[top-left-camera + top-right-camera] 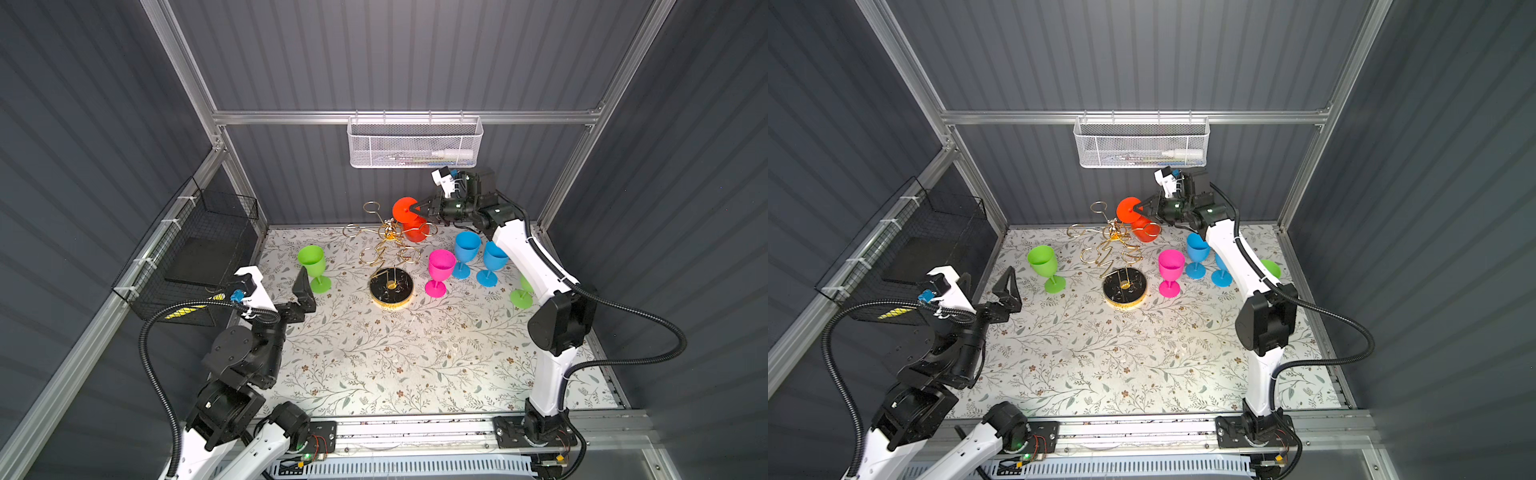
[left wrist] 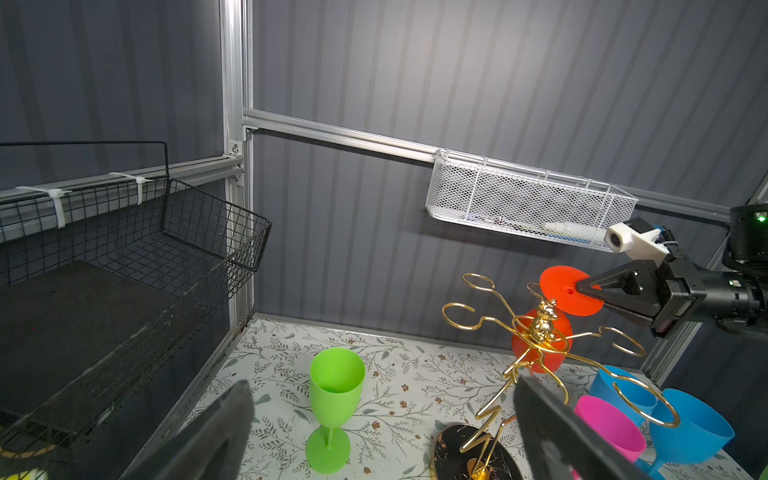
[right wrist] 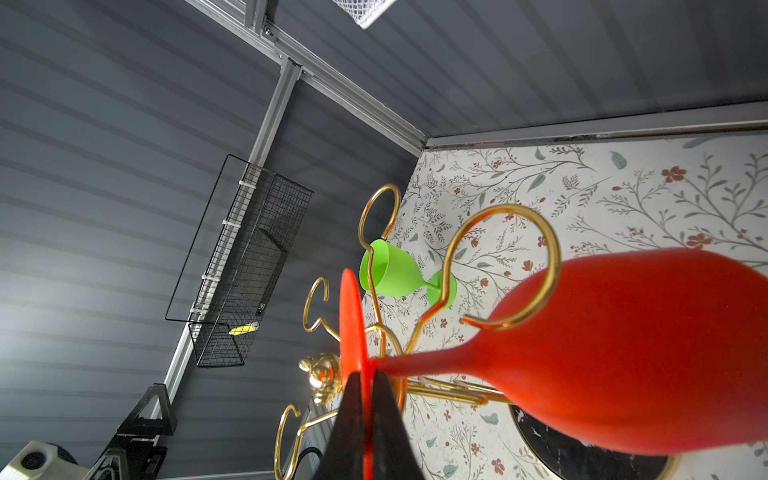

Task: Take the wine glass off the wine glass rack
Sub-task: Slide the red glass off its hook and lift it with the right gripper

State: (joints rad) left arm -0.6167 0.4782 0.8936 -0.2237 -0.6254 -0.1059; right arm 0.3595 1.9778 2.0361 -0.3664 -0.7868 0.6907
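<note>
An orange-red wine glass [image 1: 405, 210] [image 1: 1128, 209] [image 2: 561, 291] [image 3: 623, 353] hangs tilted, bowl down, at the back of the gold wire wine glass rack [image 1: 390, 237] [image 1: 1115, 241] [image 2: 540, 328]. My right gripper [image 1: 417, 206] [image 1: 1139, 206] [image 2: 582, 286] [image 3: 366, 376] is shut on the edge of its round foot. A ring-ended arm [image 3: 498, 266] crosses the bowl by the stem; I cannot tell whether the stem sits in that ring. My left gripper [image 1: 282, 284] [image 1: 986, 284] [image 2: 386, 415] stands wide open and empty at the left, high over the mat, facing a green glass [image 2: 336, 386].
Upright glasses stand around the rack's black marbled base [image 1: 380, 297]: green [image 1: 311, 259] on the left, pink [image 1: 440, 266] and two blue ones [image 1: 467, 247] [image 1: 494, 255] on the right, another green one [image 1: 521, 297] behind the right arm. A white mesh basket [image 1: 415, 143] hangs on the back wall, a black wire basket [image 1: 199, 257] on the left.
</note>
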